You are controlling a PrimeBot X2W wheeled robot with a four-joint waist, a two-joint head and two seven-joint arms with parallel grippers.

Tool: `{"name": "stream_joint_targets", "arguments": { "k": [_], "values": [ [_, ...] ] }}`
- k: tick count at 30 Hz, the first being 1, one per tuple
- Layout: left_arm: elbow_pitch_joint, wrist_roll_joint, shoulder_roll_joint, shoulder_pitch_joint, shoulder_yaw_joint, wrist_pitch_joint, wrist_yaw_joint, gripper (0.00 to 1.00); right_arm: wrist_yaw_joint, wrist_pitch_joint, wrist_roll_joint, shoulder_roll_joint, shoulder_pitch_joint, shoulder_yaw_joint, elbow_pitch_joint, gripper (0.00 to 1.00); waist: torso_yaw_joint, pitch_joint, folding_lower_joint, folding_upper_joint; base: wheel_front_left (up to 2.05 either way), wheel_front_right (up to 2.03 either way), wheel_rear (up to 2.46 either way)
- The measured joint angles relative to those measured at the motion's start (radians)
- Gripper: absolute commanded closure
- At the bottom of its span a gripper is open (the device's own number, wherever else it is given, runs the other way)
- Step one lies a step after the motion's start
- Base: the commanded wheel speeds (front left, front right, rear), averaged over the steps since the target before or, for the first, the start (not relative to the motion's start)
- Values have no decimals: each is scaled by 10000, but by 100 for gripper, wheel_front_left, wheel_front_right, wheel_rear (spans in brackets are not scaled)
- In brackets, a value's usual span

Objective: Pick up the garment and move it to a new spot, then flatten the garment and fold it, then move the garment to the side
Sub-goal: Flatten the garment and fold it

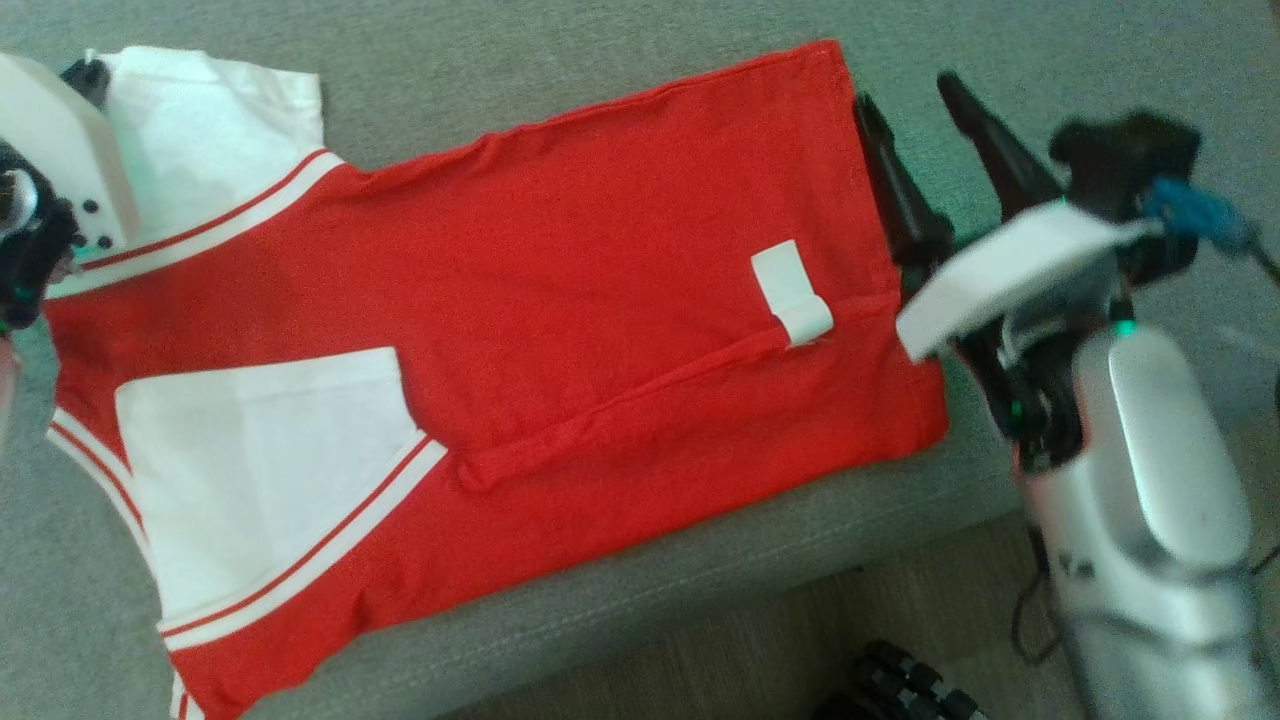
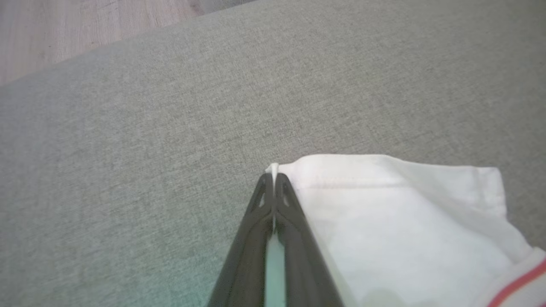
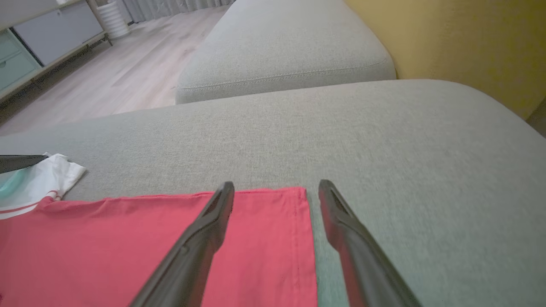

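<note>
fingers point(image 2: 288, 204) of my left gripper point(image 2: 274, 178) are pressed together on the corner of the white sleeve point(image 2: 405, 221), with a sliver of cloth showing between the tips. on the other side, my right gripper point(image 3: 276, 187) stands wide with nothing in it. in its wrist view one finger hangs over red cloth and the other over bare cushion, and the hem point(image 3: 308, 238) runs up between them. whether the tips touch the fabric i cannot tell. the garment point(image 1: 600, 280) lies spread on the sofa point(image 3: 405, 140), its long axis running from the sleeve end at my left to the hem end at my right. each arm sits at its own end, so i judge the coming fold needs the right to close on that hem corner. beyond is grey cushion, then wooden floor point(image 3: 128, 85).
</note>
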Motion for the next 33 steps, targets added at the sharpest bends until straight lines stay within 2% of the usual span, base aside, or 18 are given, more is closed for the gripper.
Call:
{"name": "stream_joint_targets", "arguments": {
  "k": [6,12,20,21,22,25,26,33],
  "values": [
    [-226,17,-284,-6,-109,-405,2,100,0,859,-625,-341,-1915,215,2004,0,340,-55,0,0,0,0,0],
    [-485,17,-648,-131,-293,-828,-173,100,0,1620,-771,-855,-2931,570,4159,0,854,-127,1,0,0,0,0],
    [-1039,-88,-997,-365,-458,-1231,-316,100,0,1603,-771,-1152,-3732,685,6142,0,1462,-242,0,0,0,0,0],
    [-1097,-88,-1020,-364,-514,-1231,-339,100,0,1601,-767,-1160,-3847,683,6345,6,1525,-263,0,0,0,0,0],
    [-1158,-90,-1045,-364,-573,-1237,-341,100,0,1586,-750,-1160,-3929,679,6510,24,1580,-286,0,0,0,0,0],
    [-1287,-209,-1087,-363,-648,-1321,-399,100,2,1509,-652,-1158,-4127,779,6959,64,1710,-362,0,0,0,0,0],
    [-1321,-259,-1091,-363,-658,-1331,-424,100,2,1498,-650,-1156,-4196,826,7114,100,1738,-392,0,0,0,0,0],
    [-1415,-353,-1154,-291,-790,-1726,-439,100,2,548,-623,-1156,-4341,872,7808,100,1804,-736,0,0,0,0,0]
  ]
}}
